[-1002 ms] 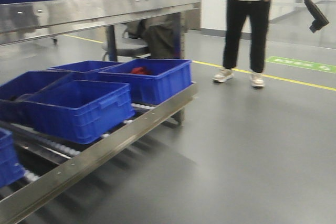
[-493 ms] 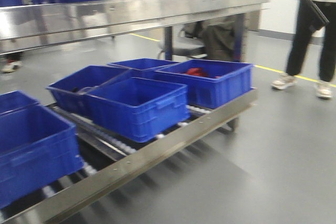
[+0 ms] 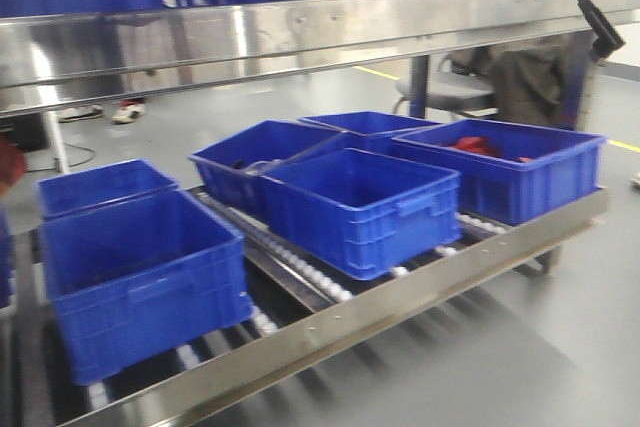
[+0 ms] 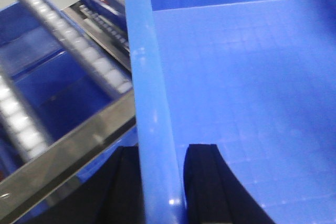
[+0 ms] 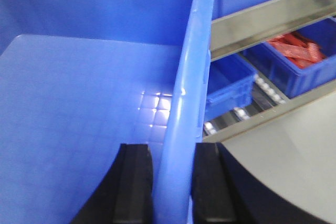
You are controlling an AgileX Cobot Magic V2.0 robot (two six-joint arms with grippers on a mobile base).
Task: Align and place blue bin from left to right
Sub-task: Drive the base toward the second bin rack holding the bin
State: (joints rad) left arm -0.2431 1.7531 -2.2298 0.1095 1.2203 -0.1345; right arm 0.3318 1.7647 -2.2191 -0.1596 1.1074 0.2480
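Before the roller rack [image 3: 322, 283], the blue bin [image 4: 241, 72] hangs with left fingers [image 4: 207, 182] and right fingers [image 5: 134, 182] each pinching a side wall; uneven lowering could tilt it, slipping a grip or clipping neighbouring bins [image 3: 360, 212].

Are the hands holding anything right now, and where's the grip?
Yes, the blue bin, held by both. The left hand clamps the rim of its left wall, and the right hand clamps the rim of the opposite wall, one finger inside and one outside.

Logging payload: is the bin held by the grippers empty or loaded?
Empty, as far as visible: the bin shows only bare floor in both wrist views.
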